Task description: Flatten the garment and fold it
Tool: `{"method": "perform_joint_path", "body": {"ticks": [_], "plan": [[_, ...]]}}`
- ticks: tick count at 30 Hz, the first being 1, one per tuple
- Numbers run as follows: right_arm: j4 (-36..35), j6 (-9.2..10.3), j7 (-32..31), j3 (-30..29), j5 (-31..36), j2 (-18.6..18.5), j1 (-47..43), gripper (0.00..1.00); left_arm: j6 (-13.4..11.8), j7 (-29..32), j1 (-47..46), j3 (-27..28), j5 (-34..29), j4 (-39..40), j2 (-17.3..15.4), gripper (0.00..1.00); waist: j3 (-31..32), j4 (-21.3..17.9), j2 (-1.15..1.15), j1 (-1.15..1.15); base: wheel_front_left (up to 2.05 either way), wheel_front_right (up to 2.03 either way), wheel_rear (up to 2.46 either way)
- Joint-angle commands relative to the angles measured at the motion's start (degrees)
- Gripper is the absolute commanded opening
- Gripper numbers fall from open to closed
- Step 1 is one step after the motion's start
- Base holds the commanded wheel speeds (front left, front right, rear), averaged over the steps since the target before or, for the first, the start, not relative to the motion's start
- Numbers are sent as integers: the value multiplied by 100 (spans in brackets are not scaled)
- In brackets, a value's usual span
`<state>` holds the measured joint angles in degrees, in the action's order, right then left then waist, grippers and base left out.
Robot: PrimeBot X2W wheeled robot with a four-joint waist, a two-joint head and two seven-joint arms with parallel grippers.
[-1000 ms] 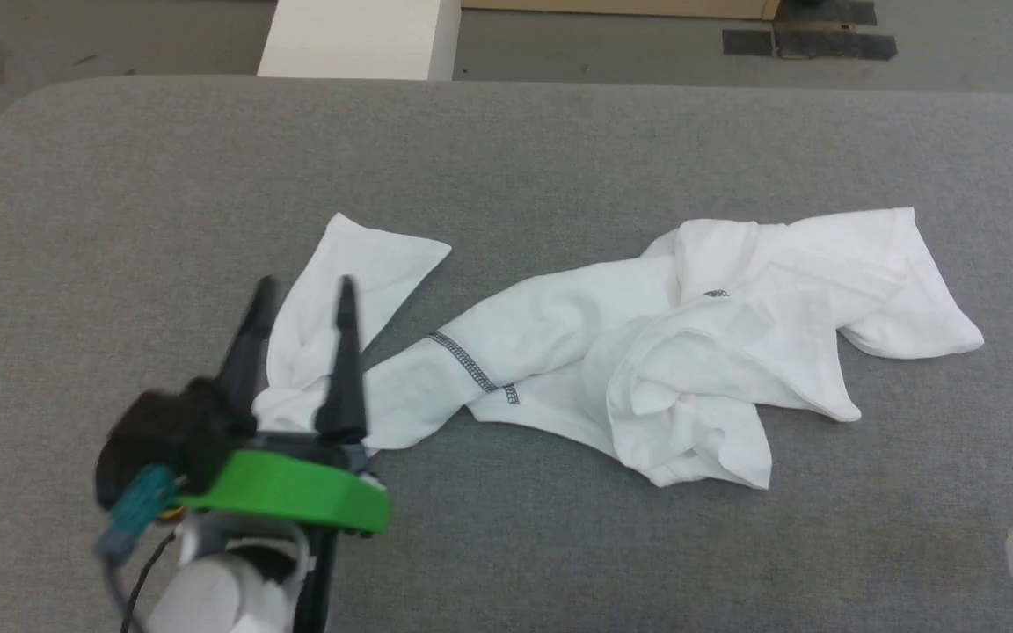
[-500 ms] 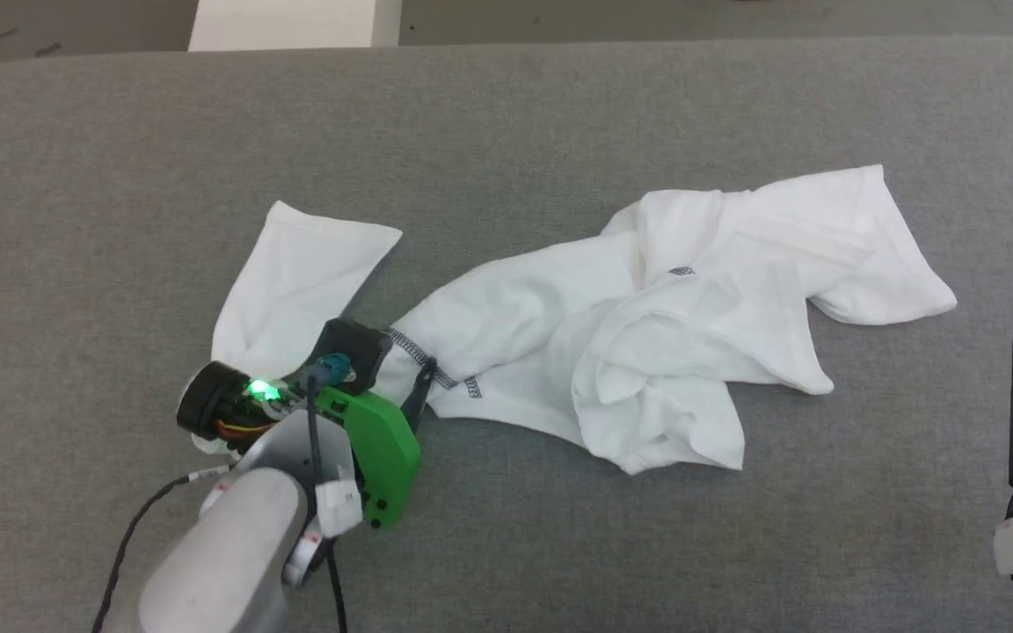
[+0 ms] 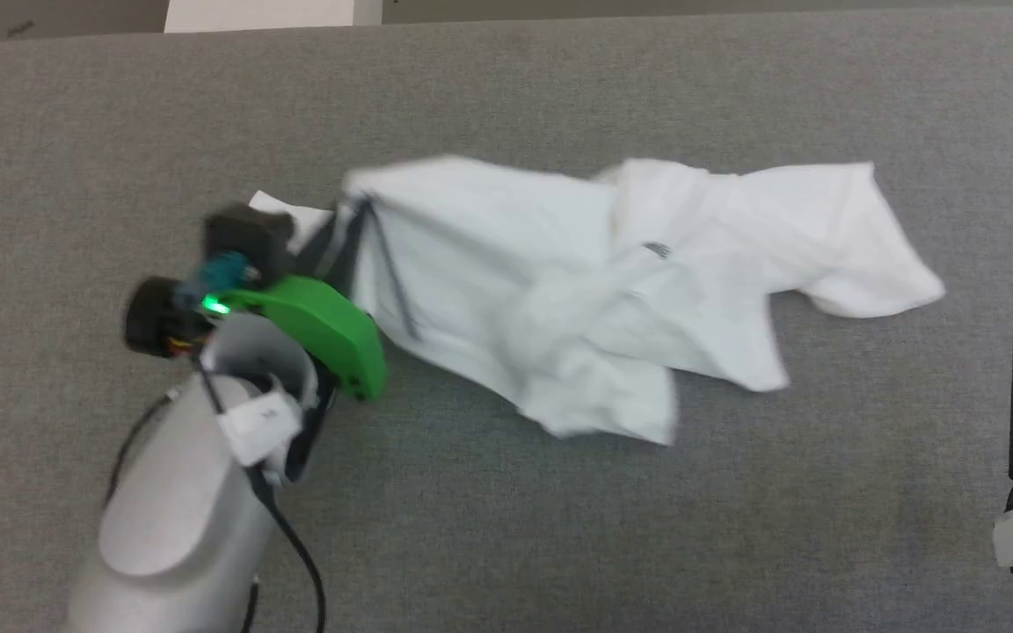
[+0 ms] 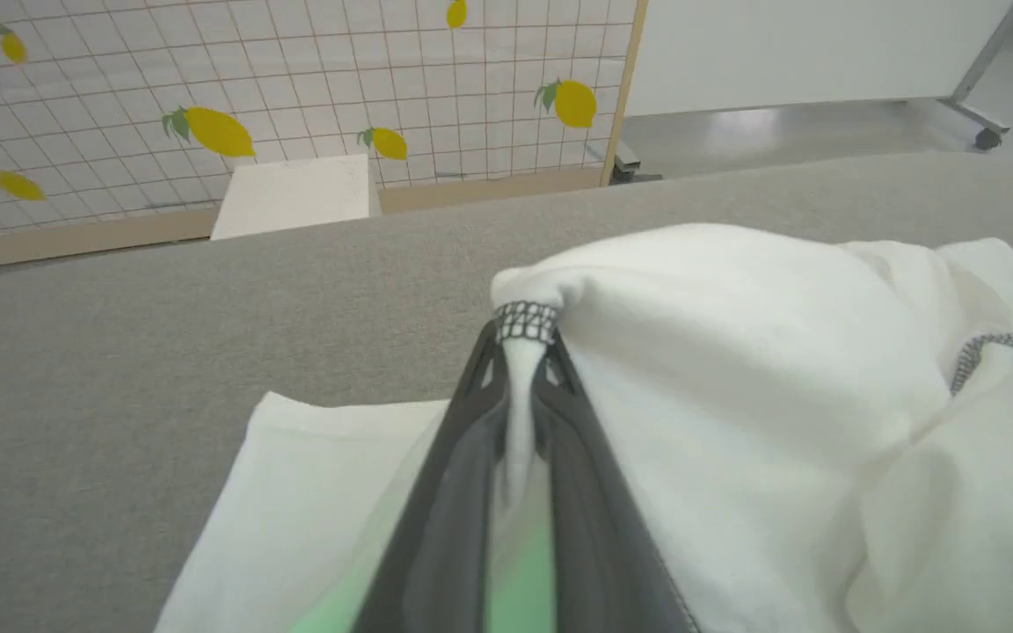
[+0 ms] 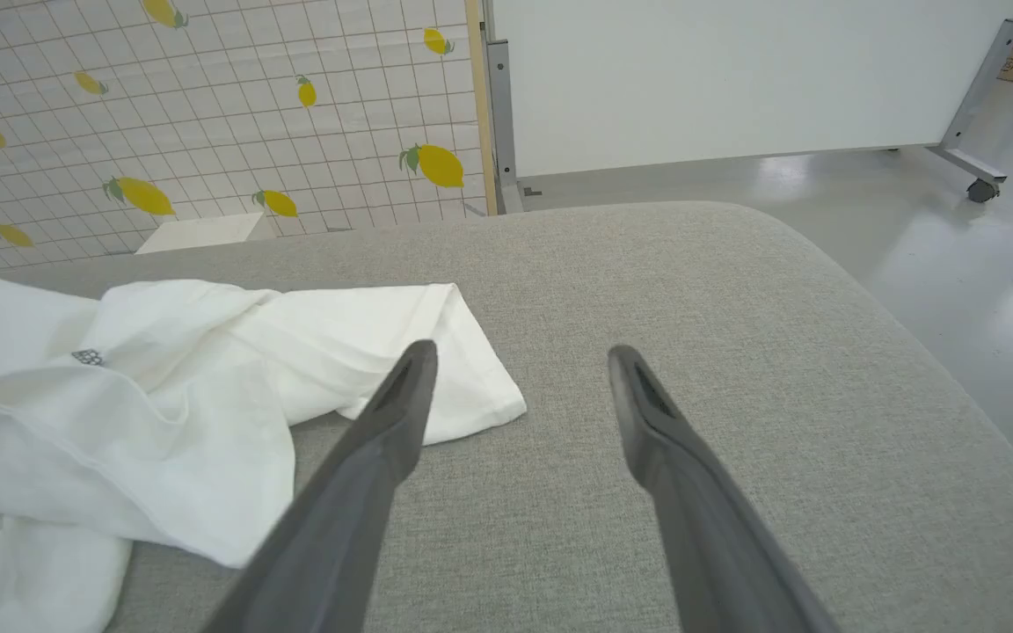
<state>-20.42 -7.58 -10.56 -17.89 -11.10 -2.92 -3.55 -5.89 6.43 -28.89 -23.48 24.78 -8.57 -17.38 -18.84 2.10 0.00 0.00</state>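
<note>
The garment is a thin white shirt, crumpled and bunched, lying near the middle of the grey padded table. Dark grey zigzag stitching runs along its seams, and a small dark stitched mark shows near the middle of the heap. Its long axis runs left to right across the head view. The right end lies flat on the table and narrows to a loose corner that points towards the robot's right. The middle is heaped in soft folds, with a lower flap hanging towards the robot. The left end is drawn up off the table into a peak, and that part looks blurred in the head view. The left gripper is closed narrowly on that peak: in the left wrist view a strip of white cloth runs between its two dark fingers, and the stitched seam sits right at their tips. A flat white panel of the shirt lies on the table below and to the left of those fingers. The right gripper stands wide, with nothing between its fingers, over bare table near the garment's right end; in the head view it is apart from the cloth. Beyond the table's far edge stand a white box and a tiled wall printed with lemons.
</note>
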Motion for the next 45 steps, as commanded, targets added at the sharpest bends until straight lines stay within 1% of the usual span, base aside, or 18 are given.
{"method": "perform_joint_path", "body": {"ticks": [1,2,4,6,7,8,9,13,15,18,21,25,28,30,33,37,40,45], "plan": [[21,9,27,29,-27,4,92,100,-175,-143,-105,178,17,51,1,0,6,16,0,0,0,0,0],[34,9,32,48,-36,4,103,100,-311,-245,-111,294,-13,65,-19,0,4,16,0,0,0,0,0],[60,9,43,83,-50,4,130,100,-479,-324,-67,418,-32,-6,-43,0,-2,2,0,0,0,0,0],[88,9,56,110,-58,4,151,100,-538,-343,19,443,-2,-113,-23,0,-10,-11,0,0,0,0,0],[100,9,63,120,-62,4,156,100,-527,-333,68,416,16,-163,-4,7,-15,-18,0,0,0,0,0],[113,9,71,127,-67,4,161,100,-522,-341,123,402,55,-207,35,44,-19,-26,0,0,0,0,0],[122,9,76,126,-70,4,162,100,-529,-367,166,398,80,-224,69,100,-21,-31,0,0,0,0,0],[144,9,80,90,-69,4,155,100,-506,-634,288,430,220,-180,242,100,-4,-35,0,0,0,0,0],[165,9,77,82,-60,4,153,100,-507,-950,322,505,248,-12,308,100,50,-37,0,0,0,0,0],[209,9,85,76,-59,4,130,100,-526,-1567,487,615,206,453,366,100,182,-26,0,0,0,0,0],[264,9,94,90,-84,4,66,100,-625,-1953,891,651,15,1114,366,100,354,-10,0,0,0,0,0],[324,9,110,118,-134,4,-67,100,-911,-2109,1731,618,-435,1888,366,100,549,36,0,0,0,0,0],[349,9,115,180,-171,4,-159,100,-1138,-2134,2427,581,-740,2180,396,100,632,75,0,0,0,0,0],[346,9,104,234,-186,4,-221,100,-1249,-2139,2863,582,-775,2265,523,100,655,129,0,0,0,0,0],[306,9,53,358,-139,4,-290,100,-1283,-2141,3313,529,-894,2268,656,100,664,232,0,0,0,0,0],[139,9,-157,685,149,-15,-218,100,-1156,-2142,3424,487,-934,2276,840,100,626,389,0,0,0,0,0],[117,9,-502,1118,132,-239,-9,100,-1056,-2142,3305,539,-984,2280,922,100,562,472,0,0,0,0,0],[369,9,-1268,2047,-263,-1083,546,100,-867,-2142,3119,581,-1086,2246,1029,100,410,630,0,0,0,0,0]]}}
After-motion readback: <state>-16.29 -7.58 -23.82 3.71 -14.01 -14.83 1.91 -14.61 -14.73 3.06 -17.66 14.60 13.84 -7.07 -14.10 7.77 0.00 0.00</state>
